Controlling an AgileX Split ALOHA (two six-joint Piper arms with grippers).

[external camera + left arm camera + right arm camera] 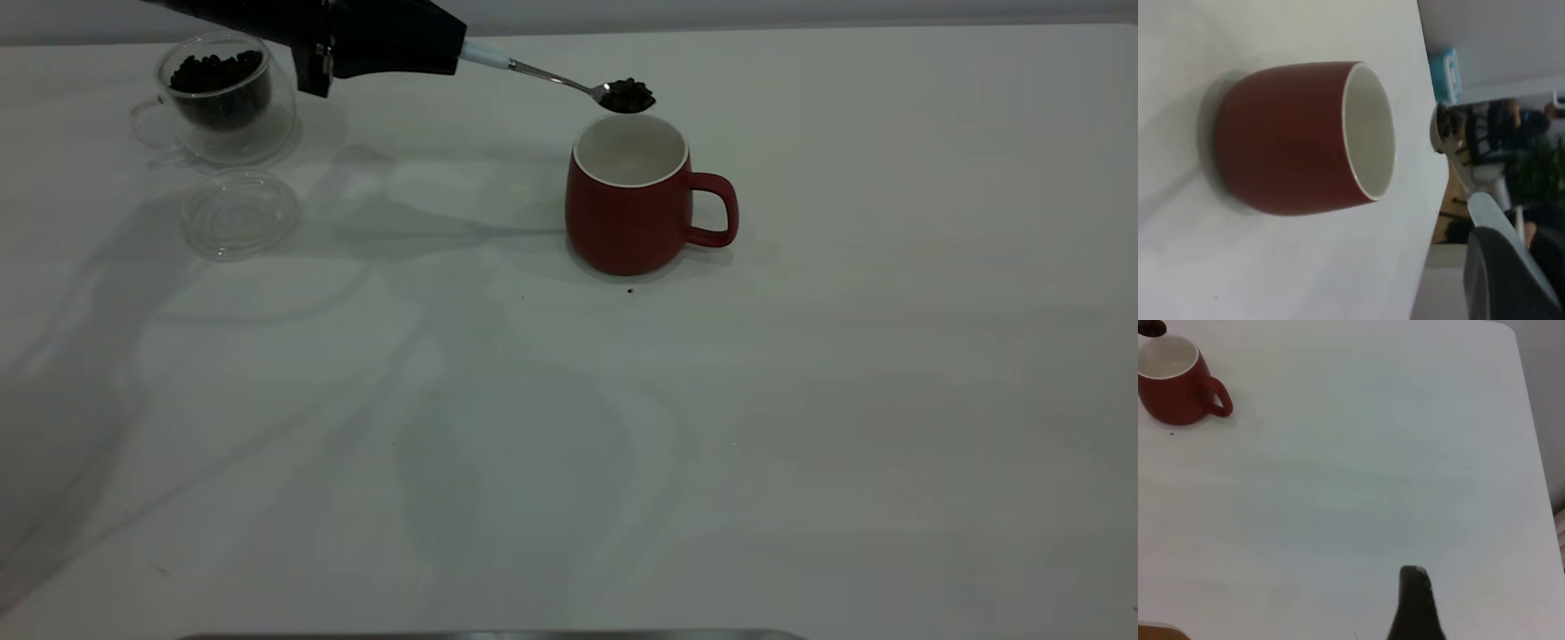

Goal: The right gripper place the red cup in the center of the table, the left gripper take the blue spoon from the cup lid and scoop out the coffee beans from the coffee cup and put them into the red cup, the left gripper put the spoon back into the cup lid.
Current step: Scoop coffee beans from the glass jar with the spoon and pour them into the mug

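The red cup [629,200] stands upright near the middle of the table [569,444], white inside, with its handle to the right. My left gripper [455,50] is shut on the pale handle of the blue spoon [551,78]. It holds the spoon level, just above the cup's far rim. The spoon's bowl carries a small heap of coffee beans [628,94]. In the left wrist view the cup [1285,140] lies close below the spoon bowl [1441,130]. The clear coffee cup [222,93] with beans stands at the far left. The bare cup lid [240,213] lies in front of it. My right gripper [1413,580] hangs over bare table, far to the right of the cup [1175,383].
One stray bean [630,290] lies on the table just in front of the red cup. The table's right edge [1531,453] shows in the right wrist view. A dark strip [489,635] runs along the near edge.
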